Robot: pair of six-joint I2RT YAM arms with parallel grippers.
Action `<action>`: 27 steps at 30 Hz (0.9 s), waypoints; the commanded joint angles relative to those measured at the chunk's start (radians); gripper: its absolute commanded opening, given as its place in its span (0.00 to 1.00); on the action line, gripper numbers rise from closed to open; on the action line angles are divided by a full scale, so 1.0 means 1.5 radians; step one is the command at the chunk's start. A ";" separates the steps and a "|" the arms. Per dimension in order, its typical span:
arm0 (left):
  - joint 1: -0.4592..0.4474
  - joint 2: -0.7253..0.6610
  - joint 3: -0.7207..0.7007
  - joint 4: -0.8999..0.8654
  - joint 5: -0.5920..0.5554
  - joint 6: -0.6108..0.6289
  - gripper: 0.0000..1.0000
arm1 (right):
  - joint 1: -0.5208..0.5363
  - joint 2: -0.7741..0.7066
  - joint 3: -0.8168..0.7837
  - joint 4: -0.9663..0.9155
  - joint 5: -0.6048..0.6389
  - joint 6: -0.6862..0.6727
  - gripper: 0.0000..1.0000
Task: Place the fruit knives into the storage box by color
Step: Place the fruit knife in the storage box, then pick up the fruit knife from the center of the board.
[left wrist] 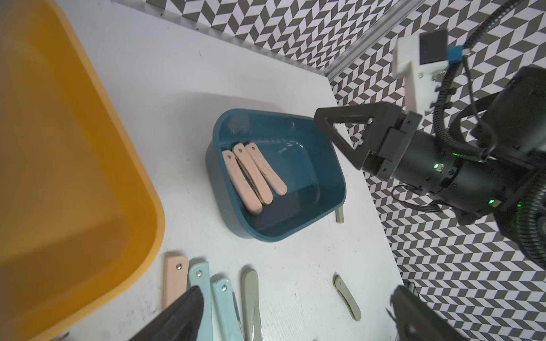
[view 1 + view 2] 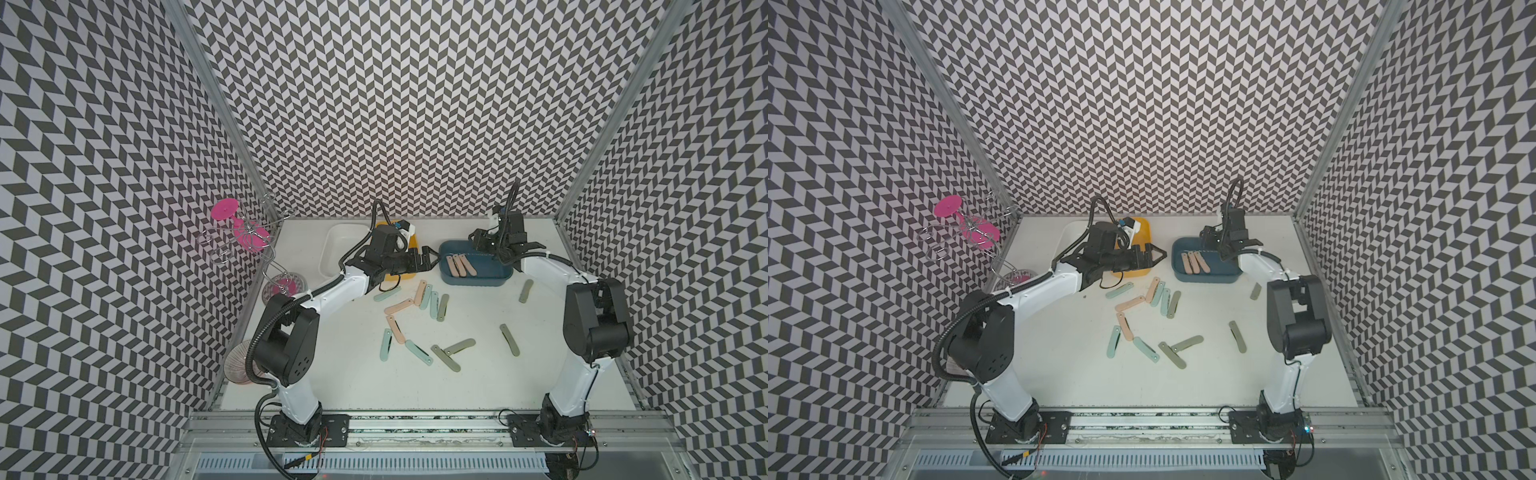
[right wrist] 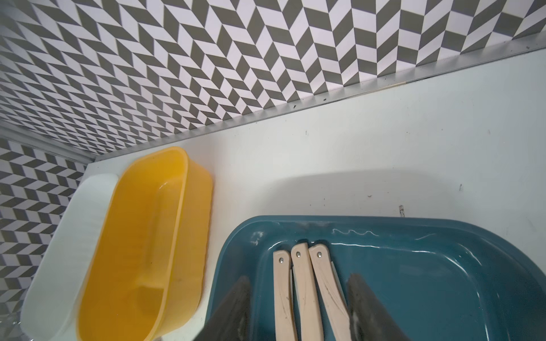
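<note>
1. The three peach-pink fruit knives [image 3: 307, 295] lie flat, side by side and touching, on the floor of the blue storage box [image 3: 384, 220]. They are directly beneath the right end effector [image 3: 298, 277], framed between its two jaws.
2. That right end effector stands partly open and grips nothing. In the right wrist view both jaws are clear of the outer knives, though not by much.
3. You appear to be at the letting-go of a peach knife into this box. To finish it well, spread the jaws a little wider, then lift straight up. A sideways pull could catch an outer knife and drag it against the wall.
4. Three loose peach knives [image 2: 399, 307] lie on the table [image 2: 415, 390] outside the box, on the arm-base side of the right end effector. They are mixed in with mint knives [image 2: 426, 296], and grey-green knives [image 2: 509, 340] lie scattered around them. Keep peach for the blue box only.
5. The left end effector [image 1: 297, 290] is wide open and empty. It hovers over the ends of that loose cluster, with the yellow box [image 3: 204, 192] just beside it and the white box [image 3: 59, 236] beyond.
6. The two end effectors are near each other across the blue box's rim, so clear the right one upward before you send either into the cluster.
</note>
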 commanded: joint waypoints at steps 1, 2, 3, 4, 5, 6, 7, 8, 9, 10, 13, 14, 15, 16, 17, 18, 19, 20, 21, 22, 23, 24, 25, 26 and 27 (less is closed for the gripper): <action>-0.005 -0.047 -0.022 0.004 -0.018 -0.001 1.00 | 0.000 -0.001 -0.017 0.025 -0.007 0.006 0.52; -0.005 -0.051 -0.026 0.002 -0.019 0.001 1.00 | 0.000 0.008 -0.010 0.015 -0.006 0.002 0.51; -0.005 -0.054 -0.028 -0.002 -0.019 0.005 1.00 | 0.000 0.019 -0.003 0.006 -0.006 -0.001 0.51; -0.005 -0.057 -0.028 -0.010 -0.022 0.011 1.00 | 0.002 0.028 0.002 -0.002 -0.007 -0.003 0.51; -0.004 -0.059 -0.029 -0.017 -0.026 0.015 1.00 | 0.002 0.033 0.002 -0.004 -0.009 -0.003 0.51; -0.004 -0.062 -0.031 -0.022 -0.027 0.019 1.00 | 0.003 0.033 -0.003 -0.003 -0.010 -0.003 0.51; -0.001 -0.067 -0.035 -0.023 -0.029 0.021 1.00 | 0.003 0.030 -0.011 0.001 -0.013 -0.004 0.51; 0.000 -0.073 -0.044 -0.022 -0.031 0.023 1.00 | 0.005 0.023 -0.022 0.007 -0.015 -0.005 0.51; 0.002 -0.077 -0.051 -0.021 -0.031 0.022 1.00 | 0.008 0.016 -0.033 0.010 -0.017 -0.005 0.51; 0.005 -0.083 -0.060 -0.020 -0.032 0.021 1.00 | 0.010 0.007 -0.045 0.011 -0.019 -0.005 0.51; 0.013 -0.104 -0.095 -0.015 -0.032 0.017 1.00 | 0.024 -0.029 -0.090 0.023 -0.028 -0.003 0.51; 0.016 -0.112 -0.109 -0.013 -0.035 0.017 1.00 | 0.032 -0.042 -0.106 0.027 -0.031 -0.002 0.51; 0.018 -0.121 -0.122 -0.012 -0.037 0.015 1.00 | 0.042 -0.058 -0.120 0.031 -0.031 -0.002 0.51; 0.020 -0.131 -0.136 -0.012 -0.039 0.014 1.00 | 0.054 -0.072 -0.138 0.034 -0.030 -0.001 0.51; 0.023 -0.142 -0.151 -0.012 -0.040 0.013 1.00 | 0.072 -0.089 -0.153 0.036 -0.028 -0.001 0.51; 0.027 -0.151 -0.164 -0.012 -0.043 0.012 1.00 | 0.087 -0.101 -0.164 0.038 -0.023 -0.001 0.51; 0.030 -0.163 -0.177 -0.012 -0.044 0.009 1.00 | 0.108 -0.115 -0.175 0.035 -0.012 -0.003 0.51; 0.036 -0.176 -0.194 -0.012 -0.045 0.004 1.00 | 0.131 -0.127 -0.186 0.034 -0.003 -0.002 0.51; 0.039 -0.186 -0.207 -0.012 -0.046 0.002 1.00 | 0.150 -0.137 -0.196 0.034 0.003 -0.002 0.51; 0.043 -0.200 -0.222 -0.013 -0.048 0.001 1.00 | 0.172 -0.147 -0.205 0.033 0.010 -0.002 0.51; 0.047 -0.214 -0.236 -0.015 -0.053 -0.001 1.00 | 0.197 -0.155 -0.213 0.033 0.016 0.001 0.51; 0.052 -0.225 -0.246 -0.019 -0.056 -0.001 1.00 | 0.220 -0.161 -0.219 0.032 0.022 0.003 0.52; 0.059 -0.239 -0.257 -0.022 -0.057 -0.003 1.00 | 0.246 -0.166 -0.226 0.030 0.031 0.006 0.52; 0.066 -0.253 -0.267 -0.027 -0.058 -0.004 1.00 | 0.273 -0.170 -0.231 0.029 0.042 0.010 0.51; 0.072 -0.264 -0.275 -0.029 -0.059 -0.004 1.00 | 0.297 -0.170 -0.234 0.028 0.049 0.011 0.52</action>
